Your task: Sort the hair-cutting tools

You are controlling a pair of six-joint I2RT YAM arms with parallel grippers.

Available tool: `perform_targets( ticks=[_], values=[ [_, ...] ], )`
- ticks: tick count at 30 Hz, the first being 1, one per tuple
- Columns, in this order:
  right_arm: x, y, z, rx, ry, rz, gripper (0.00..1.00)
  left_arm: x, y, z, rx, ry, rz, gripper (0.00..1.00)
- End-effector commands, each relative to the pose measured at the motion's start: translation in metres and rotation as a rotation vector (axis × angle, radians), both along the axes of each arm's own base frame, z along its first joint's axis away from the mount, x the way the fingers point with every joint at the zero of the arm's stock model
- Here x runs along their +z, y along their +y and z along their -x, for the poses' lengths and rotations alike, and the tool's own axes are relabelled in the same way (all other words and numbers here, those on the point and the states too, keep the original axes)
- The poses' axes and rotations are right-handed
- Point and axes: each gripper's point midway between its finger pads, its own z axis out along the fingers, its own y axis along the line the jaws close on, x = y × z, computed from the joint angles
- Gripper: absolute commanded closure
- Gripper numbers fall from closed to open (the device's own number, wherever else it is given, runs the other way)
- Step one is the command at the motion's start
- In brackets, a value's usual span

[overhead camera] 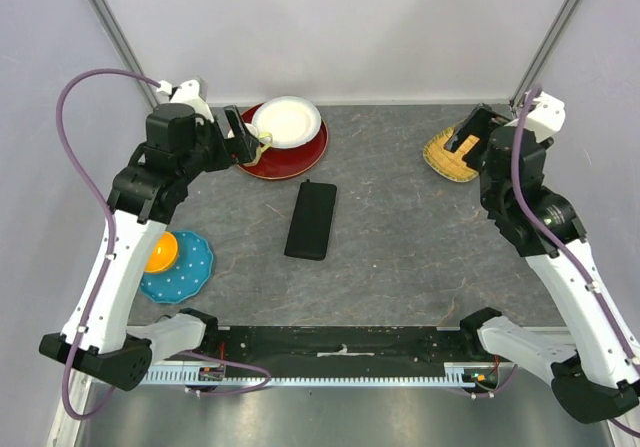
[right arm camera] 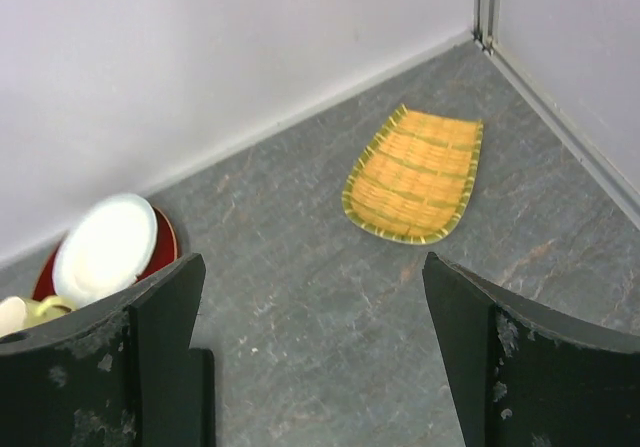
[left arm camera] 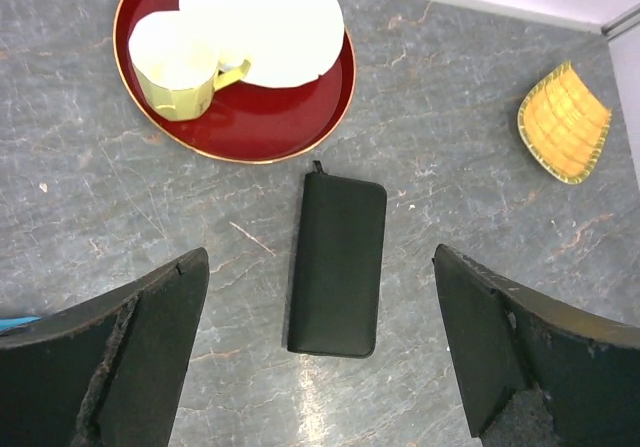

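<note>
- Left tool [overhead camera: 238, 133] hangs above the far-left part of the tabletop [overhead camera: 400, 237], just by the red plate [overhead camera: 300, 159]; its fingers [left arm camera: 150, 347] are spread wide with nothing between them; its wrist view looks down on the case [left arm camera: 337, 264].
- Right tool [overhead camera: 465, 139] hangs at the far right, over the near edge of the woven tray [overhead camera: 443, 159]; its fingers [right arm camera: 500, 357] are also spread wide and hold nothing.
- The case [overhead camera: 311, 220] is black, flat and oblong; it lies closed near the middle of the tabletop, long side running front to back, apart from both tools and just short of the red plate.
- Scissors and combs: I cannot see them in any view.
- On the red plate sit a white plate [overhead camera: 288, 120] and a yellow cup [left arm camera: 175, 67], the cup touching the white plate's edge.
- The woven tray is yellow and lies flat in the far-right corner, well apart from the case.
- At the left, near the left arm, is a blue dish [overhead camera: 192, 272] with an orange thing [overhead camera: 160, 254] on it.
</note>
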Motion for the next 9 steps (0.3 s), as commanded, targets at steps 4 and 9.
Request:
perform_targets(
  ticks=[4,9],
  values=[
    [0.047,-0.017,0.019,-0.044,-0.108,-0.028,0.02,0.046,0.013,0.008,0.022,-0.120,-0.022,0.00],
    [0.048,-0.015,0.018,-0.035,-0.112,-0.040,0.02,0.056,0.016,0.011,0.029,-0.148,-0.025,0.00]
  ],
)
